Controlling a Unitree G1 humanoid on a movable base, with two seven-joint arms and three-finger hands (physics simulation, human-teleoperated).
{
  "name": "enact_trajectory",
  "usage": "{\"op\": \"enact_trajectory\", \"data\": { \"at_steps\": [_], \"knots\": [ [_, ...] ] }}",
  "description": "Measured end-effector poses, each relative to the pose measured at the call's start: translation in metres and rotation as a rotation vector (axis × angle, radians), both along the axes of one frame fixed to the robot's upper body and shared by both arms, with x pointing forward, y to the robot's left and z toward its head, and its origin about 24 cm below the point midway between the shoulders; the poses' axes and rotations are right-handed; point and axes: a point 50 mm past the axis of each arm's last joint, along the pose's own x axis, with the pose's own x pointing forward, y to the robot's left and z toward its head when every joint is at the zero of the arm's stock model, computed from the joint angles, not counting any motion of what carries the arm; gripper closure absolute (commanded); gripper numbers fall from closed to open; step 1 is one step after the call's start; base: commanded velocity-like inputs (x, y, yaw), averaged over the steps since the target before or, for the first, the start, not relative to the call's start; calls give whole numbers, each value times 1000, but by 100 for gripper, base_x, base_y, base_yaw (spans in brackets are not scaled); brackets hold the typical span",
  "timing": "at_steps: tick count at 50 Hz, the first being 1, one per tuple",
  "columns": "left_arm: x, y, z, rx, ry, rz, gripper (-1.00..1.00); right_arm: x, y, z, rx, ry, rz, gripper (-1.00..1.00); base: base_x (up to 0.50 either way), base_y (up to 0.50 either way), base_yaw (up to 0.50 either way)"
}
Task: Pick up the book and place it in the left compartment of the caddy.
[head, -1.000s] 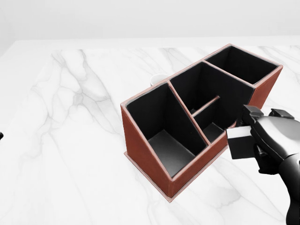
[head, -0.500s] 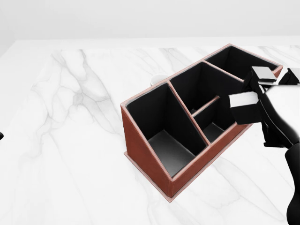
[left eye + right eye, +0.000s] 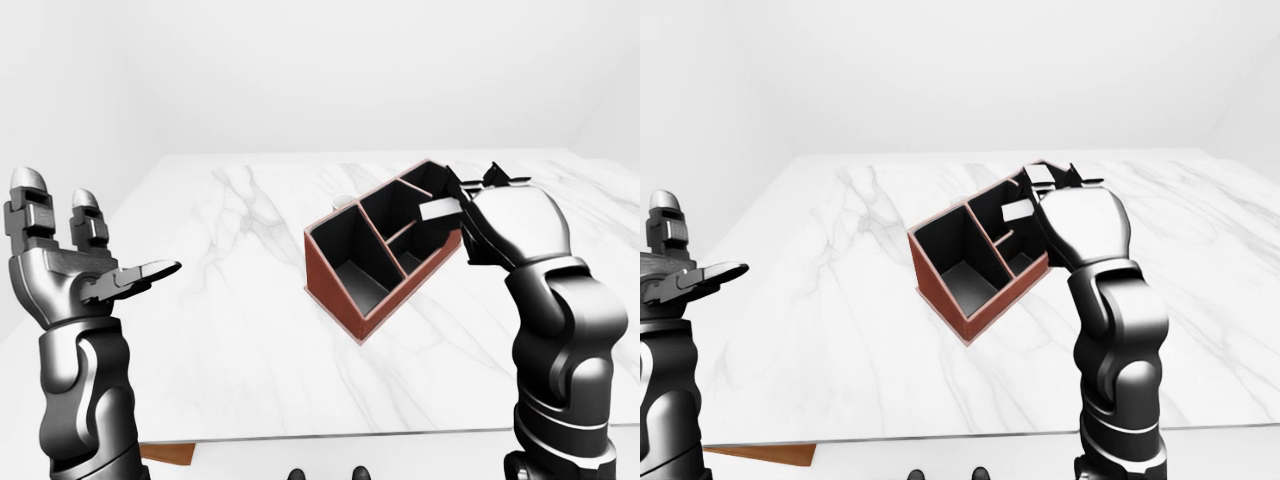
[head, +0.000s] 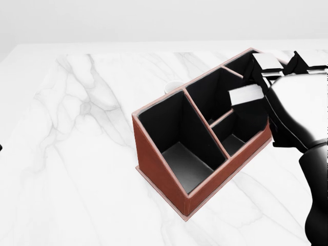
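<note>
At the left edge of the left-eye view, the left robot hand point(image 3: 75, 265) is raised off the white marble worktop point(image 3: 230, 330), fingers spread and holding nothing. Near the middle of the worktop sits the red-brown caddy point(image 4: 159, 169) with black inner walls; its large left compartment point(image 4: 179, 148) holds nothing. A small white round object point(image 4: 171, 86) peeks out at the caddy's upper left edge. Over the caddy's right compartments the right robot hand point(image 4: 266, 82) has its fingers closed around the small pale book point(image 4: 246, 96), held above the caddy.
</note>
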Motion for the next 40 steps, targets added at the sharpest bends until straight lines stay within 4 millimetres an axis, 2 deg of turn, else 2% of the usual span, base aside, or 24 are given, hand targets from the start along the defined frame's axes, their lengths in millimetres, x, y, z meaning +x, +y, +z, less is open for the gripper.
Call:
{"op": "enact_trajectory", "data": {
  "at_steps": [40],
  "knots": [
    [-3,1,4,0,-19,6,-100,3,12,13,106,-12,215,100,0,0,0]
  ]
}}
